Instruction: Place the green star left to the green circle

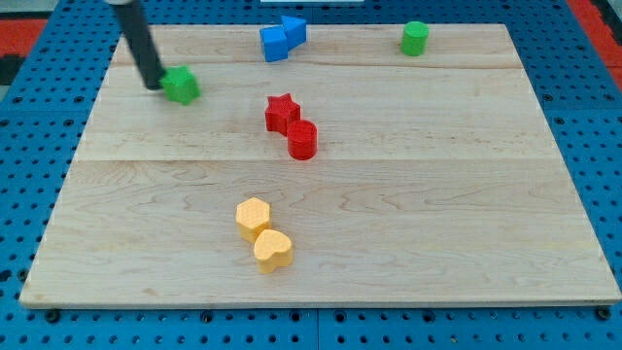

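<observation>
The green star (pixel 181 86) lies near the board's upper left. The green circle (pixel 415 38) stands near the upper right edge, far to the star's right. My tip (pixel 155 85) is at the star's left side, touching or nearly touching it; the dark rod rises from it toward the view's top left.
A blue cube (pixel 274 44) and a blue triangle (pixel 293 29) sit together at the top middle, between the star and the circle. A red star (pixel 282 113) and a red cylinder (pixel 302 140) touch near the centre. A yellow hexagon (pixel 253 216) and a yellow heart (pixel 273 251) lie lower down on the wooden board (pixel 466 194).
</observation>
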